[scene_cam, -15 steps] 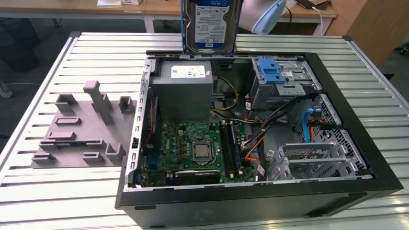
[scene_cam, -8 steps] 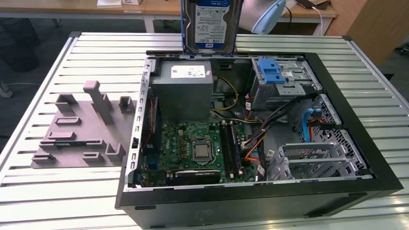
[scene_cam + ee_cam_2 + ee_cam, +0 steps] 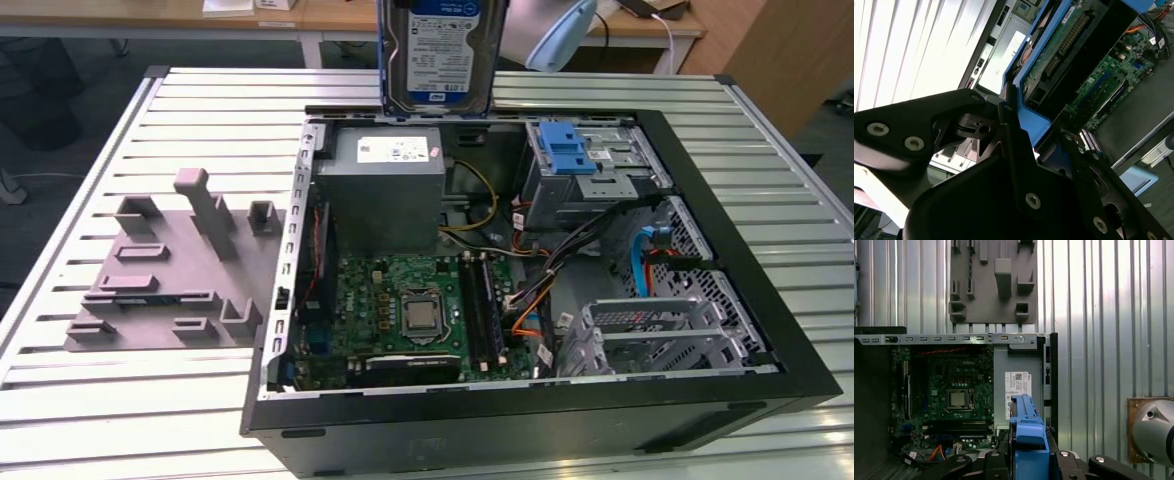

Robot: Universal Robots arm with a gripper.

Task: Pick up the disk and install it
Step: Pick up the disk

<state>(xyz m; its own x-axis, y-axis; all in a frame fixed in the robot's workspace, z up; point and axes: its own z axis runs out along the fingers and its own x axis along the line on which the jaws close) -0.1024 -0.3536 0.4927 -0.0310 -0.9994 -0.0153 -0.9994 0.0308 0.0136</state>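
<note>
Exterior view: on the slatted tabletop [image 3: 134, 420] lies the open computer case [image 3: 747, 300]. Above its power supply [image 3: 387, 190] hangs the disk [image 3: 441, 50], upright. In the first wrist view the claw [image 3: 1029, 462] is clamped on it. Mid-carry, I judge; installing calls for lining it up with the drive bay [image 3: 594, 165].
</note>
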